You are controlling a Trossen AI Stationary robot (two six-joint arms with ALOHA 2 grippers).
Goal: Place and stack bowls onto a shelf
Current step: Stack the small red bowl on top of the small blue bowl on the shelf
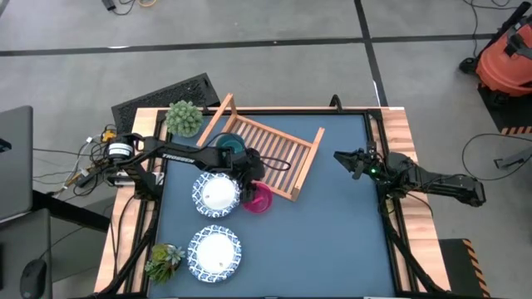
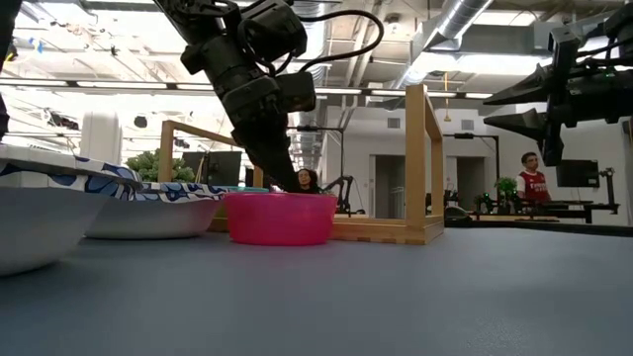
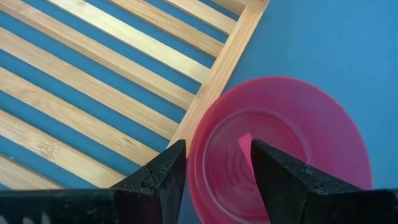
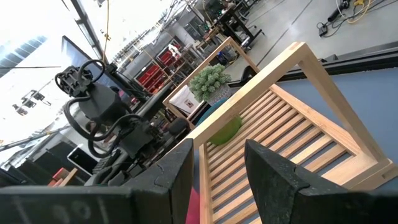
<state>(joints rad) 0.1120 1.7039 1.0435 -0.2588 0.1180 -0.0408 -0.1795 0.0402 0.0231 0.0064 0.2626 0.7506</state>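
Blue table (image 1: 332,232), bowls mostly off the shelf (image 1: 274,154).
Left hand (image 3: 212,171), fingers apart, straddles the magenta bowl's (image 3: 280,146) rim beside the shelf; two white bowls (image 1: 216,193) wait; right hand (image 1: 353,162) idles, parted.

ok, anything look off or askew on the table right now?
The shelf sits skewed, rotated against the table's edges. Otherwise nothing spilled or damaged: the magenta bowl stands upright on the mat by the shelf's corner, with the left gripper open astride its rim. The right gripper waits, open.
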